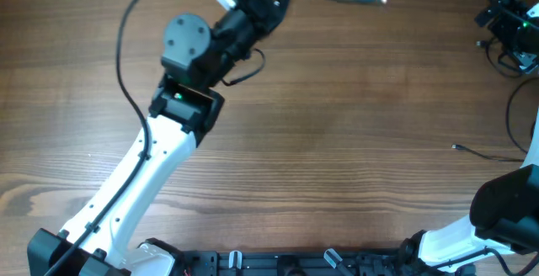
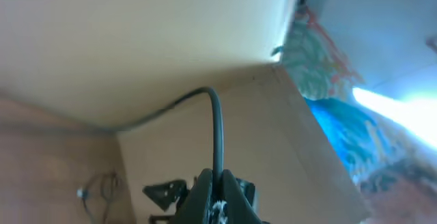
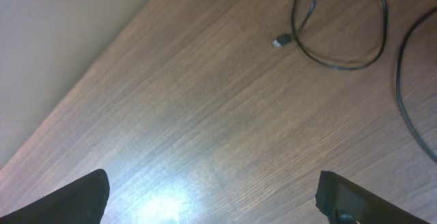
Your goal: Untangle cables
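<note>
Clearly our left hand (image 2: 217, 183) is pinching one thin black cable (image 2: 218, 135) high above the counter (image 1: 337, 124); our right hand (image 3: 212, 197) hangs spread over loose cable loops (image 3: 339, 66). They look light, limp and slick, so we'd grip beside a plug (image 3: 280, 41).

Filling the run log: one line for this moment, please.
left gripper: shut on cable | right gripper: open, empty | loose cable: on table

White arms (image 1: 143, 171), black joints (image 1: 187, 42)
</note>
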You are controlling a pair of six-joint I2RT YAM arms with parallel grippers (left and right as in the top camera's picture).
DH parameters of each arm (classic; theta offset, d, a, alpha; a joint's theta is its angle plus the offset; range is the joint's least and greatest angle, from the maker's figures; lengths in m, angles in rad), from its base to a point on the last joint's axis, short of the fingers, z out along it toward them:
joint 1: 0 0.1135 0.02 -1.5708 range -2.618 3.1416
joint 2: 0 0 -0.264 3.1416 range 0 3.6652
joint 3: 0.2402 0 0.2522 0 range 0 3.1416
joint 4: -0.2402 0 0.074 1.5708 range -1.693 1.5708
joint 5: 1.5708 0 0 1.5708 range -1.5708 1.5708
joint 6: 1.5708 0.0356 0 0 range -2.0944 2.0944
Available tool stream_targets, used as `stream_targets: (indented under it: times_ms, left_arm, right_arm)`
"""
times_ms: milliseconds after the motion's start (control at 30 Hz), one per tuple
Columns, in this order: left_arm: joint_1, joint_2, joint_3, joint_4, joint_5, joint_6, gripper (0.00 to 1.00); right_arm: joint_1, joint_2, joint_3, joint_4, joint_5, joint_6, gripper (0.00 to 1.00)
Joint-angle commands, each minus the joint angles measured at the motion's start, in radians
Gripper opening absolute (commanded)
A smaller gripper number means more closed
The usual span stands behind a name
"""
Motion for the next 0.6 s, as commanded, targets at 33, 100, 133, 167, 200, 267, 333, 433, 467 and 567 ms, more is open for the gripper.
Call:
stream_targets:
  times_ms: [33, 100, 133, 167, 200, 267, 333, 433, 467, 567]
  left_arm:
    - [0.016, -0.004, -0.002, -0.325, -0.22, -0.085, 0.04]
    - [0.032, -0.002, -0.002, -0.531, -0.359, -0.085, 0.04]
    - [0.043, 0.0, -0.002, -0.621, -0.419, -0.085, 0.04]
    - [0.054, 0.001, -0.002, -0.699, -0.467, -0.085, 0.04]
    - [0.069, 0.001, -0.002, -0.783, -0.515, -0.085, 0.04]
    - [0.09, 0.001, -0.002, -0.885, -0.57, -0.085, 0.04]
    - [0.113, 0.001, -0.002, -0.978, -0.61, -0.077, 0.04]
    - [0.139, 0.001, -0.002, -1.094, -0.643, -0.074, 0.04]
    - [0.149, 0.001, -0.002, -1.139, -0.65, -0.074, 0.04]
    - [0.159, 0.005, -0.002, -1.214, -0.67, -0.073, 0.04]
  right_arm:
    - [0.002, 0.014, -0.004, -0.018, -0.013, -0.025, 1.0]
    - [0.002, 0.014, -0.004, -0.026, -0.013, -0.039, 1.0]
    - [0.002, 0.014, -0.004, -0.033, -0.017, -0.038, 1.0]
    - [0.002, 0.014, -0.004, -0.04, -0.026, -0.037, 1.0]
    - [0.002, 0.014, -0.004, -0.05, -0.052, -0.037, 1.0]
    - [0.003, 0.014, -0.004, -0.068, -0.111, -0.037, 1.0]
    - [0.01, 0.014, -0.005, -0.089, -0.18, -0.038, 1.0]
    - [0.043, 0.014, -0.024, -0.096, -0.236, -0.043, 1.0]
    - [0.059, 0.014, -0.034, -0.095, -0.241, -0.051, 1.0]
    - [0.124, 0.014, -0.071, -0.09, -0.241, -0.06, 1.0]
